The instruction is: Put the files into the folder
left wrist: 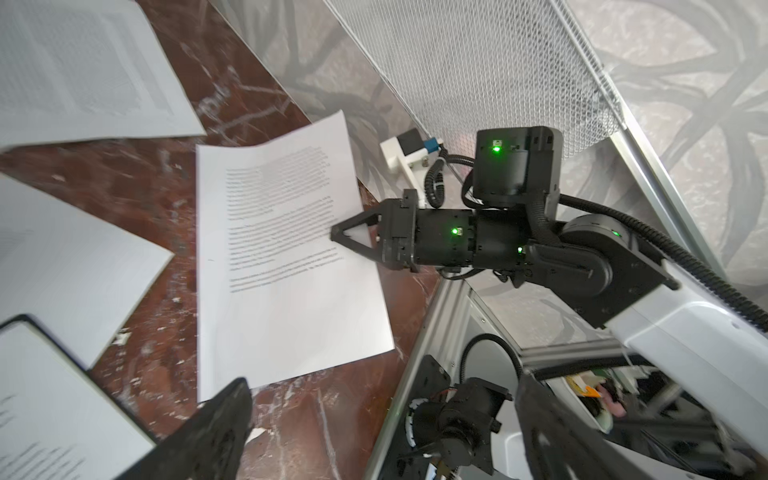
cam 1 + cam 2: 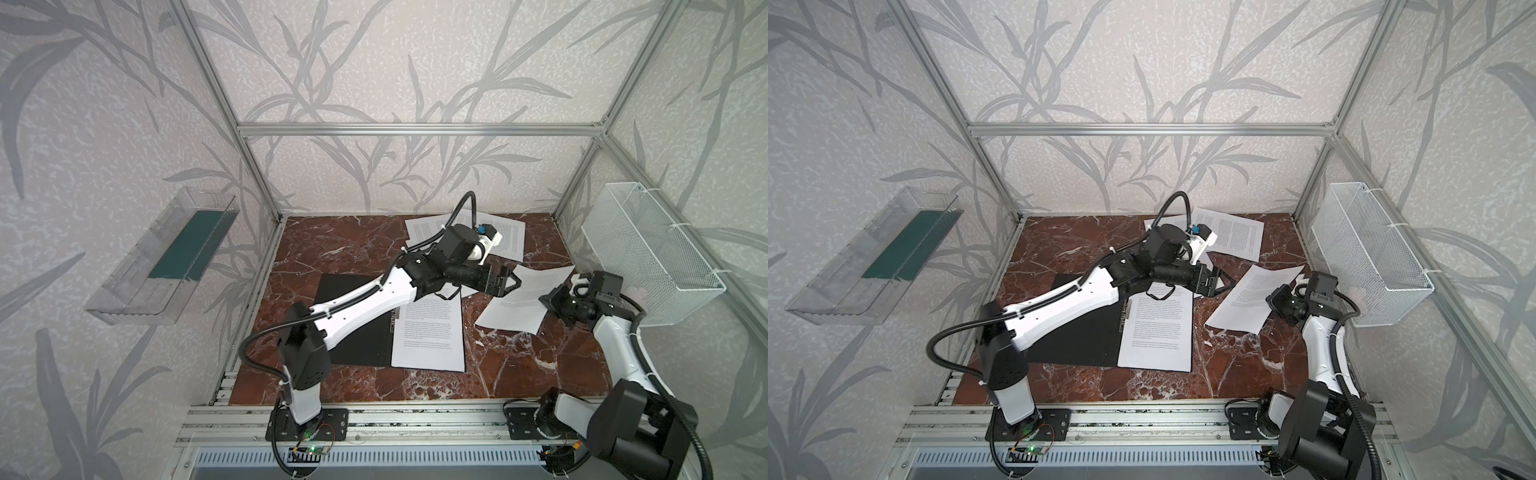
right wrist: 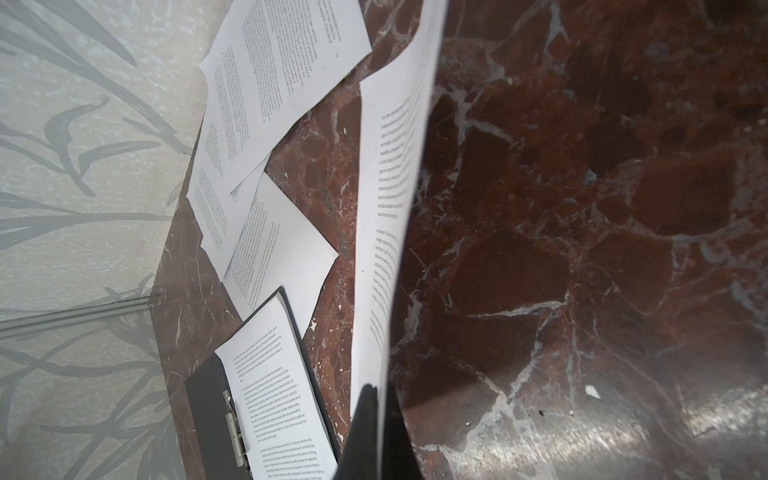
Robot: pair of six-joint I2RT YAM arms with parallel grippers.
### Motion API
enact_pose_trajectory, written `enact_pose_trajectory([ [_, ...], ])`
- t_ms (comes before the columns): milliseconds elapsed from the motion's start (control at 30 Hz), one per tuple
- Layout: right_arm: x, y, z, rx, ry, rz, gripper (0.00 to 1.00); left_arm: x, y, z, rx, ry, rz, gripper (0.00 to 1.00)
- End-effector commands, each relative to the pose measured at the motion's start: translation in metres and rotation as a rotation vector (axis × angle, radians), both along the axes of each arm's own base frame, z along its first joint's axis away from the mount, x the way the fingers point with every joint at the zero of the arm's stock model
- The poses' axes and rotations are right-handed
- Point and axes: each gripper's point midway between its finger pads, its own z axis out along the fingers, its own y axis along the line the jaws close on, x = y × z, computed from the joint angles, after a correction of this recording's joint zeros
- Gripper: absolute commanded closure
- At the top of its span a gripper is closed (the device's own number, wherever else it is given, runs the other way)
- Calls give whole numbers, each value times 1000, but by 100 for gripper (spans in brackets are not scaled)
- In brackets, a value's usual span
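The folder [image 2: 357, 324] lies open on the marble table in both top views, black inside up, with a metal clip [image 3: 235, 432] at its spine. One printed file [image 2: 428, 332] rests on its right half. My right gripper [image 2: 543, 300] is shut on the right edge of another file [image 2: 519, 305], which lifts and curls at that edge [image 3: 386, 208]. The left wrist view shows that pinch [image 1: 336, 239]. My left gripper [image 2: 512, 286] hovers open over the same sheet's far left corner, holding nothing. More files [image 2: 507, 237] lie overlapped at the back.
A white wire-mesh basket [image 2: 648, 249] hangs on the right wall close behind the right arm. A clear plastic tray [image 2: 166, 257] hangs on the left wall. Aluminium frame posts stand at the table's back corners, and a rail [image 2: 415, 419] runs along the front.
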Motion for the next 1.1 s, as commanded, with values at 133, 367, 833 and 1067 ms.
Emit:
enact_pose_trajectory([
  [133, 4, 47, 73, -239, -103, 165, 100, 1, 121, -42, 281, -140, 278, 1],
  [367, 7, 165, 135, -267, -270, 445, 100, -28, 225, -29, 416, -261, 435, 1],
  [833, -30, 311, 162, 162, -362, 769, 100, -57, 334, -24, 443, -447, 669, 1],
  [1067, -10, 273, 77, 160, -186, 635, 100, -59, 328, -33, 438, -440, 631, 1],
])
